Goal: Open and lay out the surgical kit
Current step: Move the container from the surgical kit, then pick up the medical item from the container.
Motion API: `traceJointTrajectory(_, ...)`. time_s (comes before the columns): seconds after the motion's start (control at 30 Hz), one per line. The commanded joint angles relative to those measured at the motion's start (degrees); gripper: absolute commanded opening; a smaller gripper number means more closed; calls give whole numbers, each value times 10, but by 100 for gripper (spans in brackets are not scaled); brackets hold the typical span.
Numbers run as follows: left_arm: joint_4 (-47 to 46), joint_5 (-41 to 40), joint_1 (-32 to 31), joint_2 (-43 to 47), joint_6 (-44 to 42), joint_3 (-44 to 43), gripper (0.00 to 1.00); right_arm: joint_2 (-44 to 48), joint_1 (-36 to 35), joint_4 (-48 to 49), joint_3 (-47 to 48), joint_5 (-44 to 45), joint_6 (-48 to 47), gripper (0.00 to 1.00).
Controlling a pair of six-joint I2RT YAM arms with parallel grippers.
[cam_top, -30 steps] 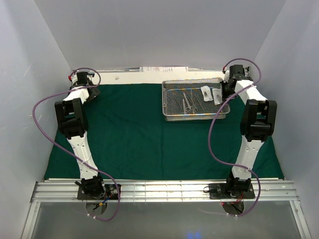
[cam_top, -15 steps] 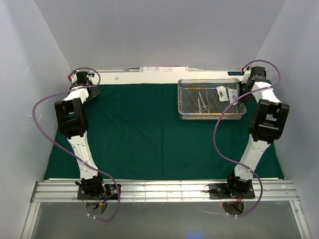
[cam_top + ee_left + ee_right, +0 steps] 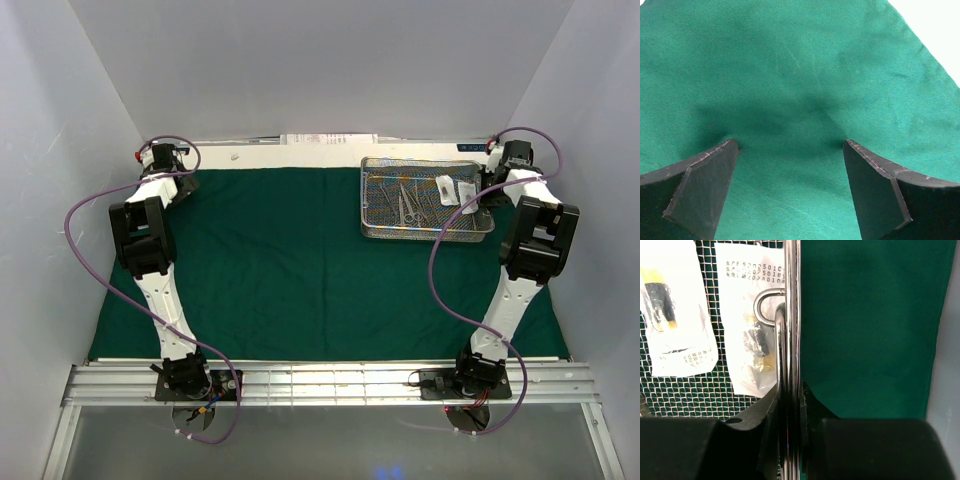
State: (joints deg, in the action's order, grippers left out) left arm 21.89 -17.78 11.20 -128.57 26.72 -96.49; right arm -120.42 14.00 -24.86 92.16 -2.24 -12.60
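White-walled booth; a green drape covers the counter. Right jaws are clenched on the 3 o'clock rim of the mesh tray, which sits at the drape's 1 o'clock. Left jaws stand released over bare cloth at 11 o'clock. I judge the tray stiff and light, its rim the best hold, its contents loose. Only the right wrist view shows the rim between the jaws and print on the packets. Only the overhead view shows the instruments.
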Motion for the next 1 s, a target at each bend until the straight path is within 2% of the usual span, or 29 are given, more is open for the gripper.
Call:
traceJointTrajectory(0.0,40,10,19,-26,0,17,98,11,2,59,31,0,2,23)
traceJointTrajectory(0.1,46,15,19,-17,0,14,98,19,2,56,42,3,2,34)
traceJointTrajectory(0.13,47,18,19,-8,1,10,98,20,2,54,46,7,3,35)
traceJointTrajectory(0.17,54,25,19,-5,4,6,98,24,2,50,50,8,4,44)
traceJointTrajectory(0.2,60,31,20,0,6,2,98,32,2,47,57,11,6,45)
traceJointTrajectory(0.27,80,46,18,13,12,-18,98,42,-2,45,61,19,8,57)
traceJointTrajectory(0.4,131,54,7,46,25,-53,98,79,-29,28,69,43,13,68)
traceJointTrajectory(0.53,206,34,-10,97,61,-48,98,111,-71,14,60,80,47,68)
traceJointTrajectory(0.63,208,22,-29,164,71,25,98,127,-113,13,47,92,75,68)
traceJointTrajectory(0.83,209,24,-77,287,63,183,98,104,-161,10,26,101,122,60)
traceJointTrajectory(0.87,207,30,-81,303,60,201,98,98,-161,13,24,100,122,56)
traceJointTrajectory(0.93,206,38,-92,349,48,246,98,79,-160,12,29,95,100,55)
traceJointTrajectory(0.97,206,41,-96,364,40,256,98,66,-160,14,35,97,90,49)
